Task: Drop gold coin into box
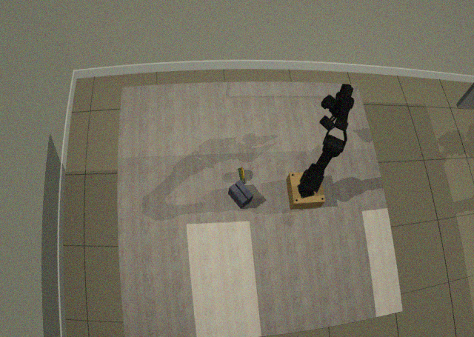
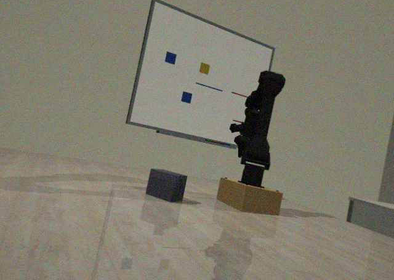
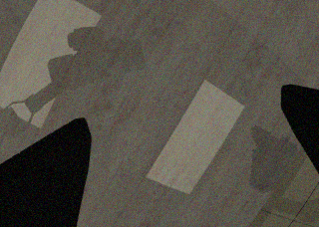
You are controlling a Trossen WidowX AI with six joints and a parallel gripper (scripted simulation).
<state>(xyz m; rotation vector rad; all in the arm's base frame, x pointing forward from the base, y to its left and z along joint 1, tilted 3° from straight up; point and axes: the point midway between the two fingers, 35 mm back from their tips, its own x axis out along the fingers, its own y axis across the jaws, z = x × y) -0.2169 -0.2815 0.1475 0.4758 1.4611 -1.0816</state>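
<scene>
The gold coin [image 1: 241, 172] stands on edge in its small dark-green holder [image 1: 242, 181], just behind the grey box [image 1: 240, 195] [image 2: 165, 184]. The slot runs as a dark line across the box's lid. In the exterior view the box hides the coin and holder. My gripper [image 1: 325, 113] [image 2: 236, 133] [image 3: 186, 112] is open and empty. It is held high on the folded arm, far to the right of the coin and box. In the wrist view only tabletop and shadows show between the two dark fingers.
The arm stands on a yellow base block [image 1: 295, 199] [image 2: 248, 197] right of the box. A whiteboard [image 2: 197, 73] hangs on the wall behind. Light rectangles [image 1: 220, 275] mark the tabletop in front. A grey object [image 2: 370, 215] sits at the far right.
</scene>
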